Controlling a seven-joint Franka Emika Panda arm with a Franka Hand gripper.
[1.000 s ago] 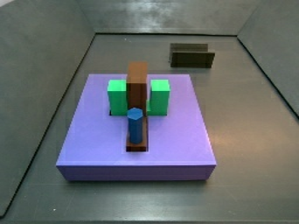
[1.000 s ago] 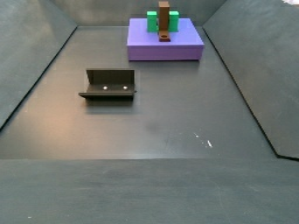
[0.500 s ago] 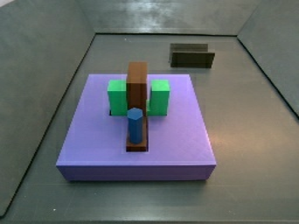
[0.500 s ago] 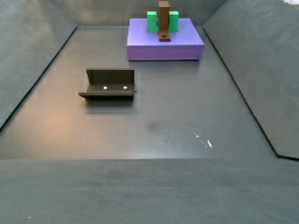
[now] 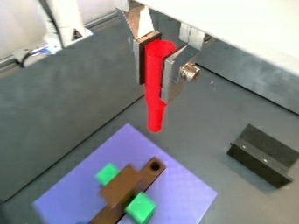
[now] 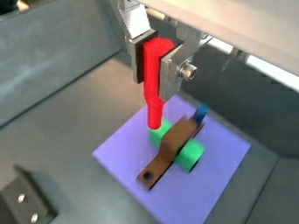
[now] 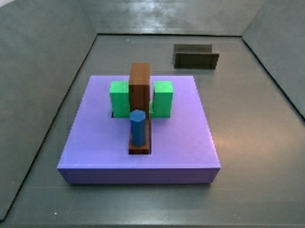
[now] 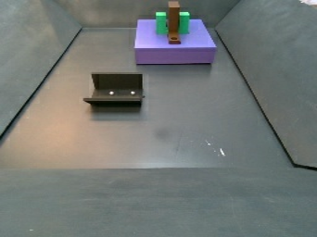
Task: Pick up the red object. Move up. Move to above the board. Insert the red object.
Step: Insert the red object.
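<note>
My gripper [image 5: 156,59] hung high over the board [image 6: 222,156], fingers [image 6: 173,63] clamped on the red object [image 5: 156,87]. I judged I should centre its tip over the slot, keep it plumb, then descend slowly.

The gripper [image 5: 159,61] has flat silver jaws, screws.

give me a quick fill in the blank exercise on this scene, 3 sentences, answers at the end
1. The gripper in both wrist views is shut on the ____ peg.
2. On the purple board, the brown bar stands between two ____ blocks.
3. The short peg standing at the front of the bar is ____.

Answers: red; green; blue
</note>
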